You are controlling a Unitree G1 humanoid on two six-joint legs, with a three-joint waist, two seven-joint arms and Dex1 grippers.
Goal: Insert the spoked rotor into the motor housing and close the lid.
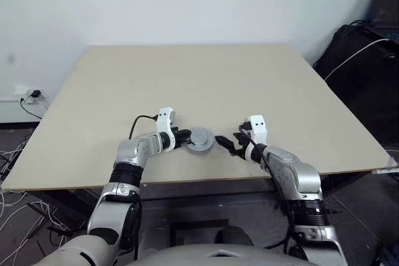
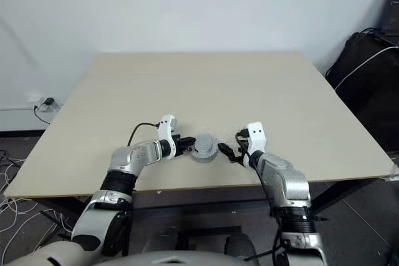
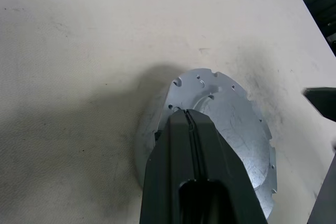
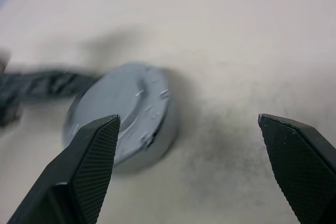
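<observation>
While the lid (image 1: 200, 137) sits closed on the motor housing (image 1: 201, 148) near the table's (image 1: 187, 79) front edge (smooth silver dome, notched rim), left jaws press together against it, right jaws spread beside it.

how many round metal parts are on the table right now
1 visible: the closed motor housing with its lid on, between the left gripper and right gripper. The rotor may be hidden inside.
</observation>
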